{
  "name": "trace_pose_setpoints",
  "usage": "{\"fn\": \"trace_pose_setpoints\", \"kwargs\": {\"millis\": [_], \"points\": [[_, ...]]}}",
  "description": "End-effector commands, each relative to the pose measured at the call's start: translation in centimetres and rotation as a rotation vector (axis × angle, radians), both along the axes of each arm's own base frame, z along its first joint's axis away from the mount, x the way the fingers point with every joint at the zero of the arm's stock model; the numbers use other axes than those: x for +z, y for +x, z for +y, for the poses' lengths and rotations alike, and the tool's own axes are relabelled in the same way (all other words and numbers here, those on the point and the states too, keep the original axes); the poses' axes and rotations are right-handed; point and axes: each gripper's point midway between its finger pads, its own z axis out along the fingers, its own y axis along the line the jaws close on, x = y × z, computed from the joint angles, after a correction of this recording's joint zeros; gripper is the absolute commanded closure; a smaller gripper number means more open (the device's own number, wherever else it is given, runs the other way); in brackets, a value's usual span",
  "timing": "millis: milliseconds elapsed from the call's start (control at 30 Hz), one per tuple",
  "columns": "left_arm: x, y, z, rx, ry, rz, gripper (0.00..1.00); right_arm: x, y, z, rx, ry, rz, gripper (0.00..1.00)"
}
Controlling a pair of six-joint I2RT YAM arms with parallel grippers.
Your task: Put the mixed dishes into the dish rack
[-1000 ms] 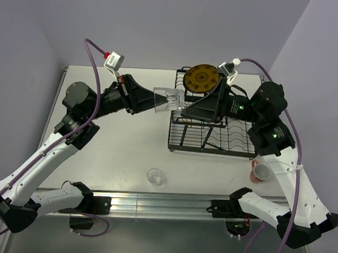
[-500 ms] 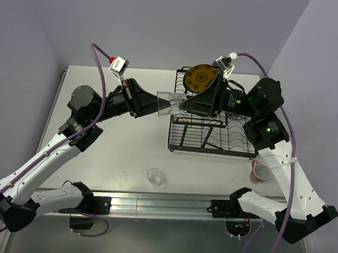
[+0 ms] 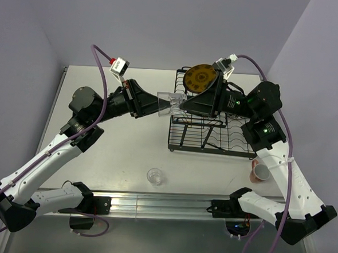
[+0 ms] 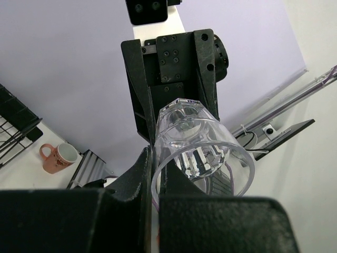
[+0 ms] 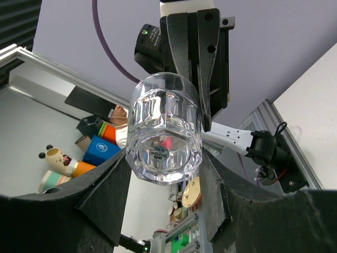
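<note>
A clear glass tumbler (image 3: 170, 102) hangs on its side in the air at the left end of the black wire dish rack (image 3: 214, 136). My left gripper (image 3: 157, 104) is shut on its rim, one finger inside and one outside, as the left wrist view (image 4: 152, 158) shows on the tumbler (image 4: 197, 142). My right gripper (image 3: 183, 107) holds the base: in the right wrist view (image 5: 164, 158) both fingers lie against the sides of the tumbler (image 5: 164, 126). The yellow-orange plate (image 3: 201, 78) stands upright in the rack's back. A second tumbler (image 3: 155, 175) stands on the table. The patterned bowl is out of view.
A pink mug (image 3: 261, 172) sits on the table at the rack's right front corner and shows in the left wrist view (image 4: 58, 156). The rack's front slots hold nothing I can see. An aluminium rail runs along the table's near edge.
My right gripper closed on the tumbler's base. My left arm brought the tumbler slightly right and down. Little has moved in the last half second.
</note>
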Motion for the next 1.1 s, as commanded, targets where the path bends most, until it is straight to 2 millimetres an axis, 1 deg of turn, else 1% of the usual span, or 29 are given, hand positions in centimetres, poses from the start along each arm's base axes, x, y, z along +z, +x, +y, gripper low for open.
{"fn": "trace_pose_setpoints", "kwargs": {"millis": [0,67,233,833,867,900,967,1000,1067], "points": [[0.5,-1.7,0.2,-0.057,-0.024,-0.034,1.0,2.1,-1.0,-0.6,-0.002,0.074,-0.074,0.83],[0.3,-1.8,0.2,-0.061,-0.027,-0.027,1.0,2.1,-1.0,-0.6,0.0,0.074,-0.075,1.0],[0.4,-1.7,0.3,-0.06,-0.029,-0.022,1.0,2.6,-1.2,-0.8,-0.01,0.08,-0.092,1.0],[-0.1,-1.5,0.6,-0.032,-0.028,0.008,0.99,2.7,-2.1,-1.1,0.007,0.078,-0.1,1.0],[-0.1,-1.5,0.6,-0.032,-0.03,0.01,0.97,2.7,-2.1,-1.1,0.007,0.078,-0.101,1.0],[-0.1,-1.5,0.6,-0.028,-0.032,0.012,0.89,2.6,-2.2,-1.1,0.01,0.077,-0.1,1.0],[-0.2,-1.3,0.6,-0.022,-0.033,0.019,0.77,2.5,-2.2,-1.1,0.007,0.074,-0.102,1.0],[-0.1,-1.3,0.6,-0.025,-0.035,0.019,0.68,2.4,-2.2,-1.2,0.005,0.073,-0.101,1.0],[0.0,-1.3,0.6,-0.029,-0.036,0.013,0.56,2.2,-2.1,-1.3,-0.004,0.068,-0.098,1.0]]}}
